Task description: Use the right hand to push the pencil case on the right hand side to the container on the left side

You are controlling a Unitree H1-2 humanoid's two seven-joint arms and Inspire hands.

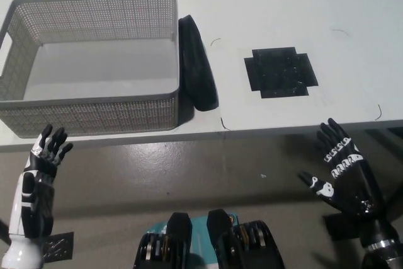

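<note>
Lying against container (94, 102) | pencil case (197, 64) | right hand (343, 171) well apart

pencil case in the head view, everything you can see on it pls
The pencil case is a long, slim black pouch, soft-looking with a dull surface and rounded ends; no zip or marking can be made out. It lies flat on the white table, lengthwise front to back, its near end angled slightly rightward. Its left side rests against the outer right wall of the grey mesh container, outside it. Neither hand touches it.
</note>
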